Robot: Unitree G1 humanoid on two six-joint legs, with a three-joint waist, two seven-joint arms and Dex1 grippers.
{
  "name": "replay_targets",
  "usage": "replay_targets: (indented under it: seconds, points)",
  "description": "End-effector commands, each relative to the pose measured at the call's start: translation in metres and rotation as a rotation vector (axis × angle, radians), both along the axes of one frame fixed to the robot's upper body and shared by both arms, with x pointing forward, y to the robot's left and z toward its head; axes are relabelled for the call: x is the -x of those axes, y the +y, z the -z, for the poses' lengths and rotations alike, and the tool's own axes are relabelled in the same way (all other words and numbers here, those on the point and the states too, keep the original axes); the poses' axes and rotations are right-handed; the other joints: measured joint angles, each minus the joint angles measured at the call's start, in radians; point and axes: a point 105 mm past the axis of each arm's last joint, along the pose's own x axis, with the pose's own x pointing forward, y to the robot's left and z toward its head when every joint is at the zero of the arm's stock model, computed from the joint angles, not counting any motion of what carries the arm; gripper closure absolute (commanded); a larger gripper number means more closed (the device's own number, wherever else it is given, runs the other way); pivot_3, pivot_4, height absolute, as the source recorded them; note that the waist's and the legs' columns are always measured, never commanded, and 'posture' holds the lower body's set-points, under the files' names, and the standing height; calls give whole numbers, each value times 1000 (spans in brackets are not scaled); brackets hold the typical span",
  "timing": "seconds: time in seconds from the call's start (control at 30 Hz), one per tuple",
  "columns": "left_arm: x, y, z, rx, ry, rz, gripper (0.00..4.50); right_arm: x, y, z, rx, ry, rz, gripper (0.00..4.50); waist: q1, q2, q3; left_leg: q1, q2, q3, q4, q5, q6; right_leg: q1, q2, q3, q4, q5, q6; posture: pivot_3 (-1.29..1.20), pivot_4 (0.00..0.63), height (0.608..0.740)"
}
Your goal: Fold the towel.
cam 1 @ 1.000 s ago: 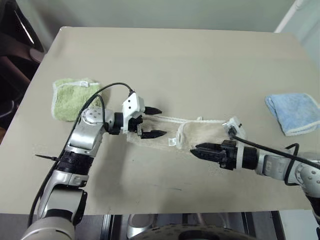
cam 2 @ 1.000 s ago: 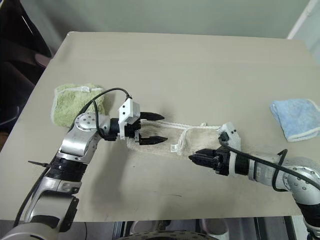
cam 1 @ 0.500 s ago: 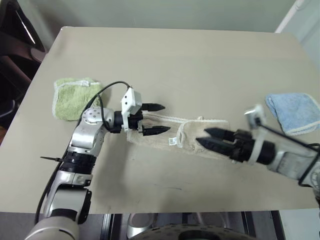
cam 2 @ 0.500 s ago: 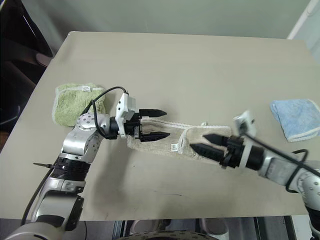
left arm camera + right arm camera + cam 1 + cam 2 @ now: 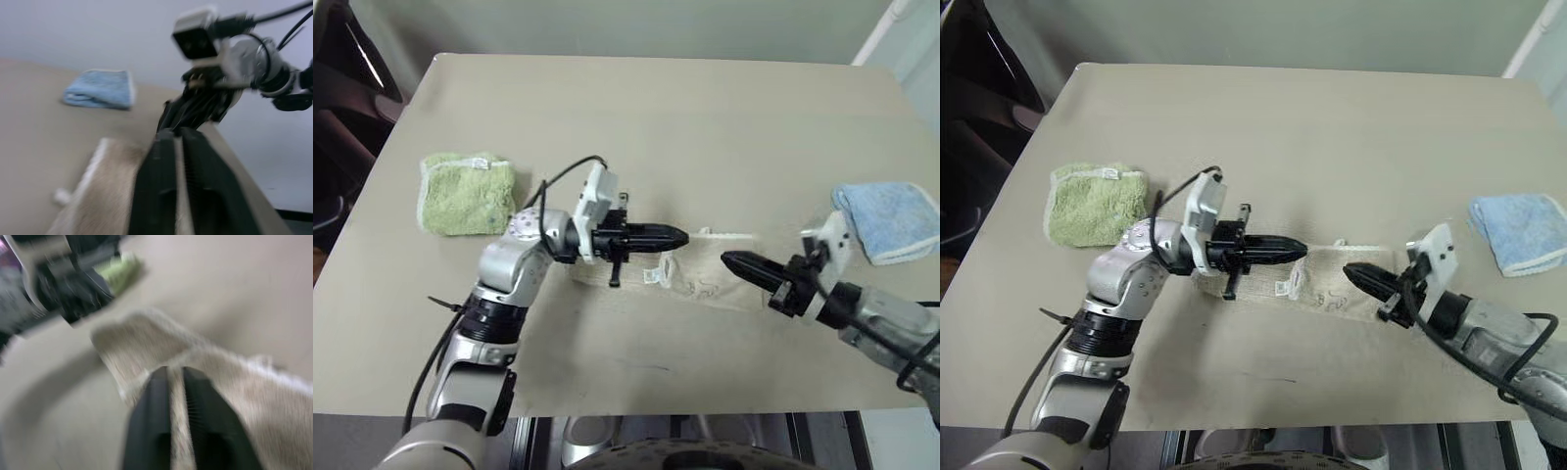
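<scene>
Soft, even overhead light with faint shadows on the table (image 5: 636,127); both wrist views are heavily motion-blurred.

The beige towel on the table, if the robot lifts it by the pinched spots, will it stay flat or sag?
Likely sag: the towel already lies bunched and creased, so it looks floppy. Its terry pile probably resists slipping between the shut left gripper and right gripper. It seems light.

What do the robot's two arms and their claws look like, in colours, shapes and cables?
Both arms are silver-grey metal with black joint rings. Each claw, left claw and right claw, has two black pointed fingers behind a white boxy camera housing. Thin black cables loop along each arm.
</scene>
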Motion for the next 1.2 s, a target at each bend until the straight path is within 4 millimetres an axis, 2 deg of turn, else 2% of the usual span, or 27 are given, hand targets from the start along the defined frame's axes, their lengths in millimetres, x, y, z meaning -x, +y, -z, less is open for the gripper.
replay_targets:
  seconds: [0.03, 0.13, 0.3, 0.37, 0.5, 0.67, 0.73, 0.8, 0.93, 1.17, 1.2]
  points:
    - [-4, -11, 9, -15, -28, 18, 4500, -3, 4, -5, 5, -110, -6, 4482, 0, 0, 0, 0, 0, 0, 0, 0, 0, 0, 0, 0, 0, 0, 0, 0, 150, 733]
    - [-14, -22, 24, -30, -62, -11, 4500, -23, -5, 4, -14, -99, 113, 4482, 0, 0, 0, 1, 0, 0, 0, 0, 1, 1, 0, 0, 0, 2, 0, 0, 150, 733]
    - [-21, -30, 55, -114, -71, -21, 4500, -41, -14, 14, -16, -99, 214, 4482, -1, 0, 0, 2, -1, 0, 1, 5, 3, 3, 0, 1, -2, 9, 2, 0, 150, 733]
    - [-23, -32, 62, -133, -80, -27, 4500, -43, -13, 19, -10, -95, 223, 4482, -2, 0, 0, 2, -1, 0, 0, 7, 3, 3, 0, 1, -2, 10, 2, 0, 150, 733]
    - [-20, -29, 87, -253, -91, -13, 4500, -46, -12, 41, 30, -51, 250, 4482, -2, 0, 0, 2, -1, -1, 0, 9, 3, 2, 0, 1, -2, 10, 3, 0, 150, 733]
    - [-18, -26, 99, -323, 39, -6, 4500, -38, -8, 87, 173, 55, 201, 4482, -2, 0, 0, 1, -1, -1, 0, 9, 3, 2, 0, 1, -2, 11, 2, 0, 150, 733]
    - [-18, -24, 108, -386, 23, -13, 4500, -38, -6, 96, 198, 67, 206, 4482, -3, 0, -1, 2, -1, 0, 0, 9, 3, 3, 0, 1, -3, 11, 2, 0, 150, 733]
    - [-18, -23, 114, -422, 0, -14, 4500, -41, -4, 95, 189, 60, 211, 4482, -5, -1, -2, 6, -1, -1, -1, 8, 3, 7, 0, 1, -3, 11, 2, 0, 150, 733]
    - [-18, -25, 109, -399, 6, -14, 4500, -42, -3, 93, 205, 17, 169, 4482, -7, -1, -2, 16, -1, -1, -2, 8, 2, 17, 0, 2, -4, 0, 1, 0, 150, 733]
    - [-20, -25, 91, -326, 26, -9, 4500, -44, -6, 68, 116, -24, 121, 4482, -8, -1, -2, 13, -1, -2, -2, 7, 0, 15, 1, 2, -3, -2, 1, 0, 150, 733]
    - [-24, -21, 69, -242, 35, -33, 4323, -43, -3, 46, 42, -46, 92, 4498, -7, -1, -1, 12, -1, -2, -2, 7, -1, 14, 1, 2, -3, -3, 1, 0, 150, 733]
